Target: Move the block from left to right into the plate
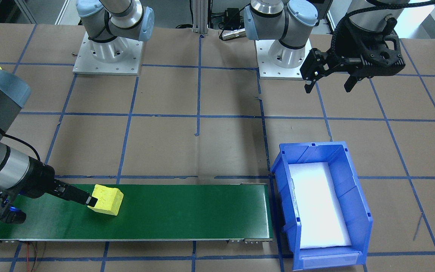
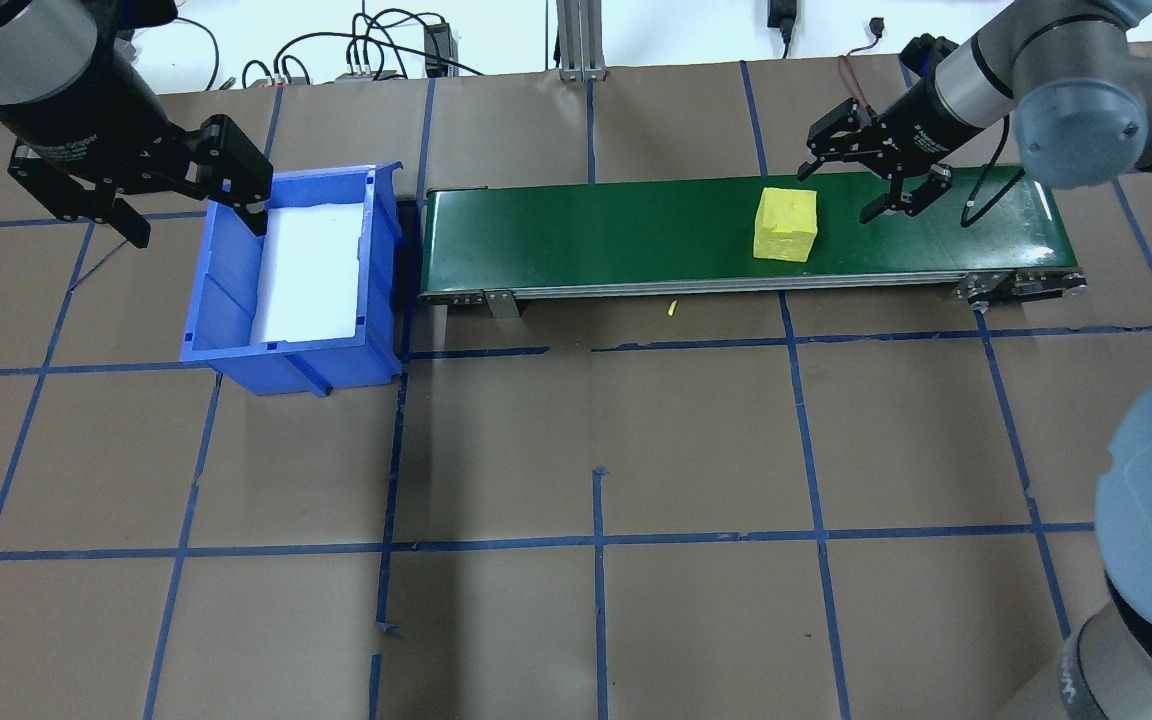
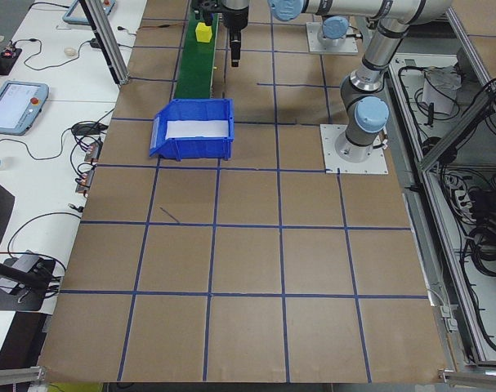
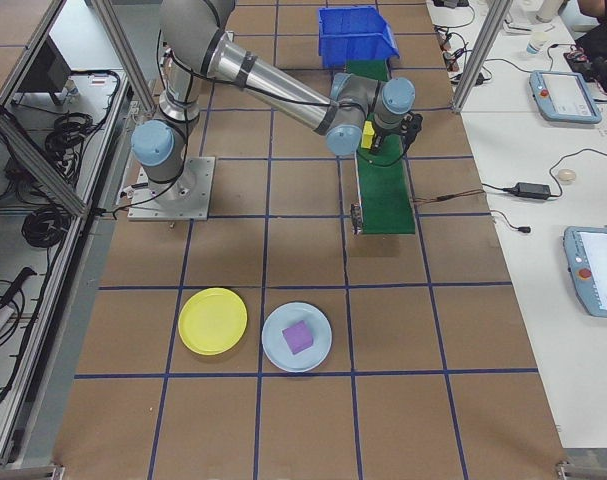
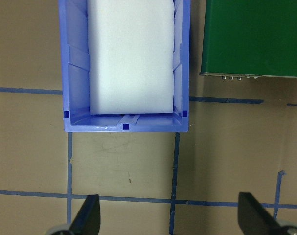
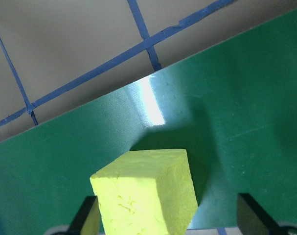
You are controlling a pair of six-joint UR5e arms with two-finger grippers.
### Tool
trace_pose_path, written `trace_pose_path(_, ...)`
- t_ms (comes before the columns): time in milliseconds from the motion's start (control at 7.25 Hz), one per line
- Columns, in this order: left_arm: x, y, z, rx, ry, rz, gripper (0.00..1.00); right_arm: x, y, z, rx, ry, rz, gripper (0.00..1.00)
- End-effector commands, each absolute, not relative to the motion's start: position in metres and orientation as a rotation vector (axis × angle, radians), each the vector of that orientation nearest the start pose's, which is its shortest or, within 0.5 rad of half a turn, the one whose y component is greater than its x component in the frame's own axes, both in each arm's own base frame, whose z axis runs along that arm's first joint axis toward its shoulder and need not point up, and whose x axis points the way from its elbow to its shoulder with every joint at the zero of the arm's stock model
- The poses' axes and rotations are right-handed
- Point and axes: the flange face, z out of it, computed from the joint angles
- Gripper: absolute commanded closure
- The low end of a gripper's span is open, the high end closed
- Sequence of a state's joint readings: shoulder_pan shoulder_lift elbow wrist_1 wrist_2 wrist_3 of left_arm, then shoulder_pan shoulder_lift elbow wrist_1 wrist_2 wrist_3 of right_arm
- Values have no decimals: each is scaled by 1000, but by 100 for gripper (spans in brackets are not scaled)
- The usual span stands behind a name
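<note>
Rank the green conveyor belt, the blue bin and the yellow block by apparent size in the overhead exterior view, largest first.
1. green conveyor belt, clearly longest.
2. blue bin, shorter but deeper.
3. yellow block, by far the smallest.
All three lie at a similar distance from the camera, so nearness hardly skews this order.

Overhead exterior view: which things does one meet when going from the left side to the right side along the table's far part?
left gripper → blue bin → green conveyor belt → yellow block → right gripper

Both grippers hang with fingers spread: left gripper [image 2: 191, 205] raised, right gripper [image 2: 871, 190] reaching low.
</note>
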State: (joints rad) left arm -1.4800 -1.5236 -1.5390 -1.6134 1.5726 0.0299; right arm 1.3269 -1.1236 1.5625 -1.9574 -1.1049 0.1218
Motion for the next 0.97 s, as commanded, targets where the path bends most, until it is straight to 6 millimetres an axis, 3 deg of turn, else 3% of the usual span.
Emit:
trace_pose_path(0, -90, -485, 520, -96, 3137, -62, 0, 20, -659, 280, 505, 2625, 38, 2)
trace_pose_path(276, -90, -485, 520, -96, 3137, -62, 0, 20, -659, 275, 505, 2625, 48, 6)
trace_pose_path(690, -91, -484, 517, -91, 3133, -52, 0, 26, -664, 233, 492, 2651, 106, 16)
trace_pose_path(828, -91, -484, 519, -91, 3137, -62, 0, 20, -655, 211, 478, 2731, 141, 46)
